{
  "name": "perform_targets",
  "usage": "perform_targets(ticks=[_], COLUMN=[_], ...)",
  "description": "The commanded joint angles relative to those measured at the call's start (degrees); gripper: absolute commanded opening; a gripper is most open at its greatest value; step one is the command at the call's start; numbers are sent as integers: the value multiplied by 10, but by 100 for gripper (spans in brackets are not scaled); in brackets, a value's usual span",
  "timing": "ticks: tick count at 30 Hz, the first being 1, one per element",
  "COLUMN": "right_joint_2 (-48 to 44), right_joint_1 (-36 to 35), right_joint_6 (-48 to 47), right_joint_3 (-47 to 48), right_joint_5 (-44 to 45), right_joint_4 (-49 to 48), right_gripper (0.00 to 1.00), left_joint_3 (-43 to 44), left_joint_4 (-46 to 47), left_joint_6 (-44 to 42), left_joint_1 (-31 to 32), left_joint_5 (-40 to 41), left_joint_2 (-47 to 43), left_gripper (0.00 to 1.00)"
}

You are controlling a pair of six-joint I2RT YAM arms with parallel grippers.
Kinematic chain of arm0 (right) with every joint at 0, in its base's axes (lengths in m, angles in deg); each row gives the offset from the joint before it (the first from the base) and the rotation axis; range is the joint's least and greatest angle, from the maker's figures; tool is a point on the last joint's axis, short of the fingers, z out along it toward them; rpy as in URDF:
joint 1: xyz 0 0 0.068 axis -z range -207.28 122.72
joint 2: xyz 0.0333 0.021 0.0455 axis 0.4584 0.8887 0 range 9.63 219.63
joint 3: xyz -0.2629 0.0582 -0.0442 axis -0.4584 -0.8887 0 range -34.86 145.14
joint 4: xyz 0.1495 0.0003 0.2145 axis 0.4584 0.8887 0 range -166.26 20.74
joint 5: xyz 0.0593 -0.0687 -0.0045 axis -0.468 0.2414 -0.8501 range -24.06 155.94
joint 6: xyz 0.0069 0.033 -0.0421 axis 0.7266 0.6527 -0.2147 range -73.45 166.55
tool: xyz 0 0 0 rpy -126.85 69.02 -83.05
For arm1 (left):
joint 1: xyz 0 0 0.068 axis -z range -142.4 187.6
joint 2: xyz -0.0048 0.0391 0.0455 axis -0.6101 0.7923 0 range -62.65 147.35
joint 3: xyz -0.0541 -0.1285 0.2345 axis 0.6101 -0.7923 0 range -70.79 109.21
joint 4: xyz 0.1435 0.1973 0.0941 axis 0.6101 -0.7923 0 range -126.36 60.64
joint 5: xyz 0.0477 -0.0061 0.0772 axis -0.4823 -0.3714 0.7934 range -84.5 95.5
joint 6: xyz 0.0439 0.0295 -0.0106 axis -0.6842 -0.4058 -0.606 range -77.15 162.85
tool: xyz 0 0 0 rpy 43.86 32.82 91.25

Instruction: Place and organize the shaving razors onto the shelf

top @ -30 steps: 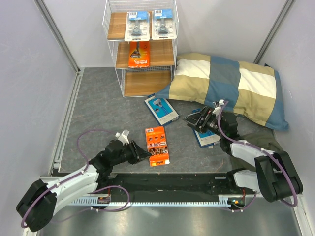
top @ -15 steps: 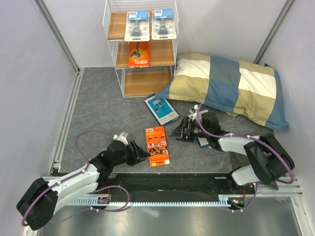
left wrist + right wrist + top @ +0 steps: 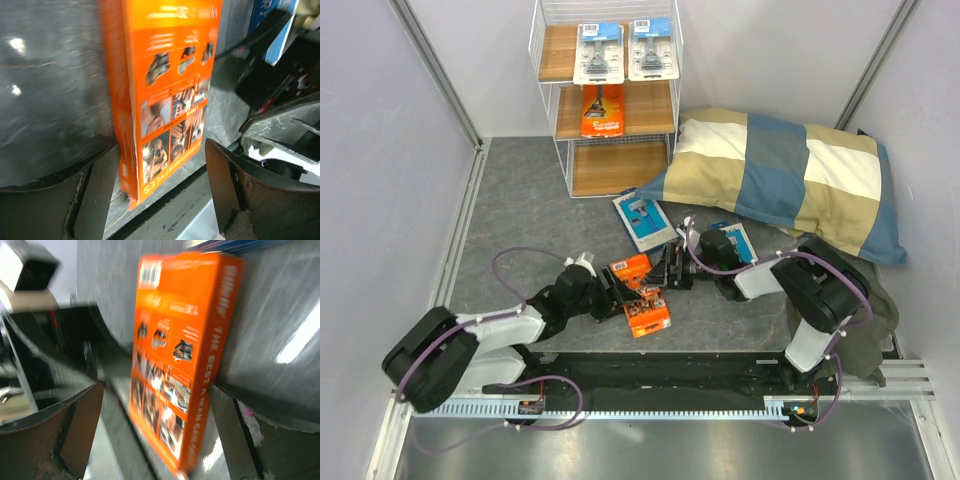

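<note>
Top external view suggests the task is half done: two clear blister packs (image 3: 599, 52) and an orange pack (image 3: 602, 110) sit on the shelf (image 3: 610, 170), while in front of it two blue boxes (image 3: 645, 222) lie loose, and the left gripper (image 3: 617, 296) and right gripper (image 3: 668, 270), jaws wide, flank the orange box (image 3: 638, 295).

Orange razor box (image 3: 175, 365), side panel printed "THE BEST A MAN", barcode (image 3: 150, 274) at its top corner, upside-down "STYLES" on its face in the left wrist view, remaining print blurred.

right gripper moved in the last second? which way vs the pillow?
Yes. The right gripper has swung left, away from the pillow, and now sits at the orange razor pack on the table.
</note>
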Motion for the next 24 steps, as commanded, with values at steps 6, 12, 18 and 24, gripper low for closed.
perform_targets(ticks=[6, 12, 18, 24], right_joint_2=[171, 199, 87, 27], right_joint_1=[-34, -34, -39, -58], right_joint_6=[122, 157, 10, -70], right_joint_3=[-76, -99, -78, -64], right_joint_5=[-10, -48, -1, 0], right_joint_4=[-260, -331, -14, 155], right_gripper=[91, 81, 82, 84], left_joint_3=[-21, -43, -57, -59], left_joint_4=[227, 201, 87, 17], left_joint_6=[-11, 7, 23, 28], left_joint_1=[20, 33, 40, 63], left_joint_5=[-20, 24, 51, 42], left_joint_2=[187, 119, 18, -71], left_gripper=[73, 70, 70, 70])
